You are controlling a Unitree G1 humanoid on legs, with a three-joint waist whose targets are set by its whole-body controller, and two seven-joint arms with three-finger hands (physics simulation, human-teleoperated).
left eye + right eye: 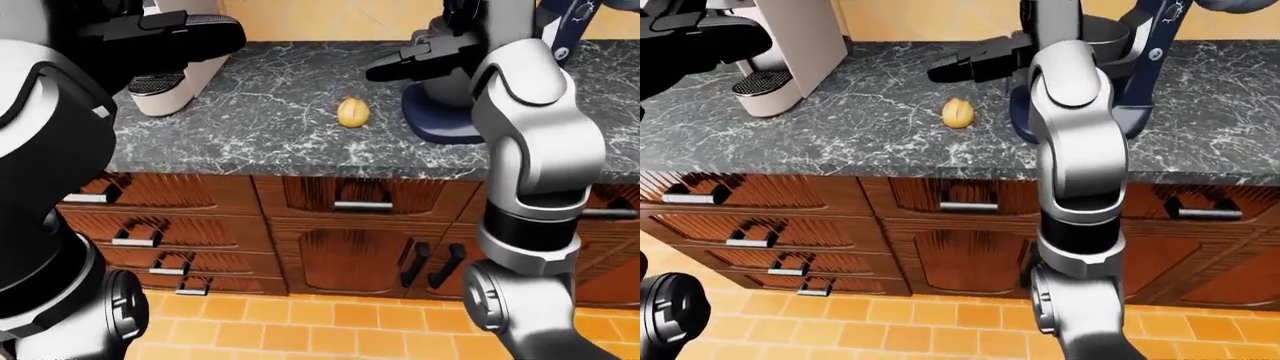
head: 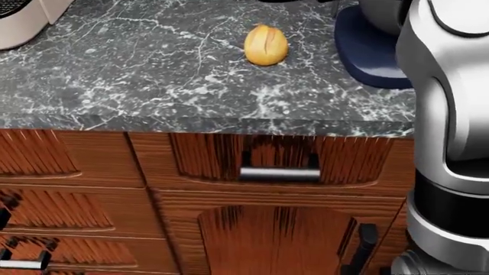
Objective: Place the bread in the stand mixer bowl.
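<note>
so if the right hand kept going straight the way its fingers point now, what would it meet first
Probably nothing soon: the right hand points toward the view's left, above the dark marble counter. The white coffee machine lies roughly that way, though depth is unclear.

We see our silver right arm (image 1: 1077, 142) covering most of the navy-blue stand mixer (image 1: 1137, 71); its bowl is partly hidden, its head cropped.

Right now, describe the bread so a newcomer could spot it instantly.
Find the dark marbled countertop above the wooden drawers. Between the white coffee machine at the left and the navy stand mixer at the right, the bread lies alone on the stone. It is the only small, golden, oval thing there, with a slit along its top.
</note>
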